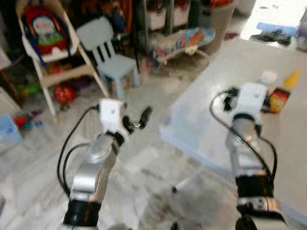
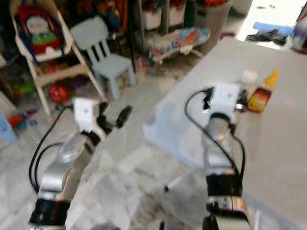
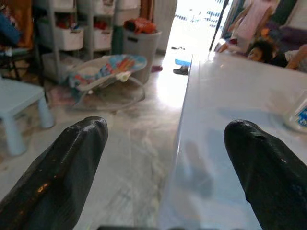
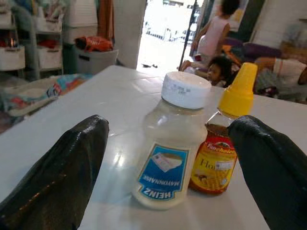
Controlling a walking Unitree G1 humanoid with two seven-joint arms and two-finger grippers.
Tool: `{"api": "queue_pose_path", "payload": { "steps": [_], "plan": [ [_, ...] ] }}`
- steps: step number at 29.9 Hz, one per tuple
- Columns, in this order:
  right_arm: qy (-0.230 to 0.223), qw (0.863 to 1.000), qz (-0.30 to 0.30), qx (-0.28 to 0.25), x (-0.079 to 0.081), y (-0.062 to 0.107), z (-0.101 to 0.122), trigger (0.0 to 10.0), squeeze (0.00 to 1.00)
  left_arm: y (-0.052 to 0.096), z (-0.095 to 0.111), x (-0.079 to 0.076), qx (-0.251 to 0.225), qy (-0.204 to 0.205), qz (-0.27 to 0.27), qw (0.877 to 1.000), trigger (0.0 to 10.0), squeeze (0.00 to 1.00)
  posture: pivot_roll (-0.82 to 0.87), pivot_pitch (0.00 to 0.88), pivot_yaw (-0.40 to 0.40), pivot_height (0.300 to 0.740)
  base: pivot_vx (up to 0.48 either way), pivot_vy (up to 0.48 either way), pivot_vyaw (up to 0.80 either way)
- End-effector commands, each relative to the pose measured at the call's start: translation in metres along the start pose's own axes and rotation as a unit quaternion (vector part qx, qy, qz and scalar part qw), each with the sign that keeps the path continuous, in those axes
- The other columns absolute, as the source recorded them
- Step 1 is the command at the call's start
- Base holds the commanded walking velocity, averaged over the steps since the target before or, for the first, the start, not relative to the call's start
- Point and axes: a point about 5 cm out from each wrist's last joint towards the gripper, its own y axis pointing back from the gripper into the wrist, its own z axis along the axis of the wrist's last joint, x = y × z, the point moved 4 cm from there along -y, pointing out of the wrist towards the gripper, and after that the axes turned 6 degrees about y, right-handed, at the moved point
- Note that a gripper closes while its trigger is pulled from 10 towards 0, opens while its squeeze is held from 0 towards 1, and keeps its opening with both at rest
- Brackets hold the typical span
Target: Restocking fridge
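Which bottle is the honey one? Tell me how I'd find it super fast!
Look at the big white table on the robot's right. Two bottles stand side by side just past the open right gripper. The honey bottle is the amber one with the pointy yellow cap; the mayonnaise bottle beside it is pale with a flat white lid.

A pale, glossy tabletop (image 1: 211, 115) fills the right side; on it, toward the far right, a Heinz mayonnaise bottle (image 4: 173, 143) stands just beside a yellow-capped honey bottle (image 4: 225, 134).
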Motion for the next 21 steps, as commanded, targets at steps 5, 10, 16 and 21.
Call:
{"api": "queue_pose_path", "payload": {
  "steps": [5, 10, 16, 21],
  "plan": [
    [-0.002, 1.000, 0.011, -0.010, 0.0104, 0.0031, 0.0075, 10.0, 0.00, 0.0025, 0.0020, 0.0045, 0.000, 0.001, 0.002, 1.000, 10.0, 0.00, -0.01, 0.009, 0.042, 0.740, 0.000, 0.000, -0.80],
    [-0.003, 1.000, 0.010, -0.011, 0.0107, 0.0036, 0.0081, 10.0, 0.00, 0.0024, 0.0024, 0.0029, -0.001, 0.002, -0.002, 1.000, 10.0, 0.00, -0.01, 0.009, 0.041, 0.740, 0.000, 0.000, -0.80],
    [-0.005, 1.000, 0.009, -0.017, 0.0111, 0.0034, 0.0105, 10.0, 1.00, 0.0021, 0.0030, 0.0035, -0.002, 0.003, 0.000, 1.000, 10.0, 0.00, -0.01, 0.014, 0.042, 0.740, 0.000, 0.000, -0.80],
    [-0.017, 0.999, 0.038, -0.024, 0.0194, 0.0048, 0.0149, 10.0, 0.00, 0.0023, 0.0059, 0.0068, -0.011, 0.004, 0.013, 1.000, 10.0, 0.00, -0.01, 0.017, 0.045, 0.740, 0.000, 0.000, -0.54]
  ]
}}
